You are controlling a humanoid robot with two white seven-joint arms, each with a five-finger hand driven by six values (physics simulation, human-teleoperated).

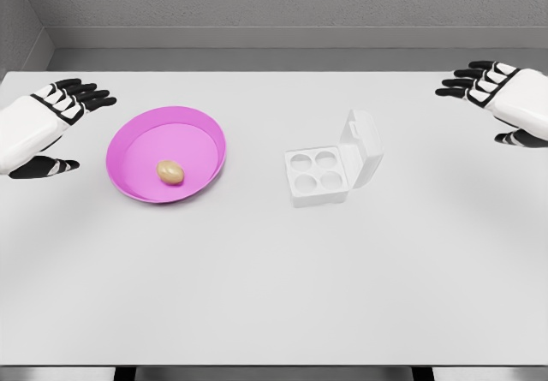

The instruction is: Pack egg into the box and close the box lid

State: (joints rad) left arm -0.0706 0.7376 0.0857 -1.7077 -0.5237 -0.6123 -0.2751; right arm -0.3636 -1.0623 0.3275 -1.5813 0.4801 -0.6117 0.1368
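Table [274,295]: white; you see only a bowl and a box on it, well apart, with bare surface between them.
Bowl [137,137]: pink, shallow, left of centre; it holds the egg.
Egg [170,171]: tan, lying on the bowl's floor toward the near side.
Box [318,177]: white, right of centre; four round cups, all vacant.
Lid [364,145]: hinged open, standing up on the box's right side.
Left hand [53,128]: at your left edge, fingers spread, holding nothing.
Right hand [501,98]: at your right edge, fingers spread, holding nothing.
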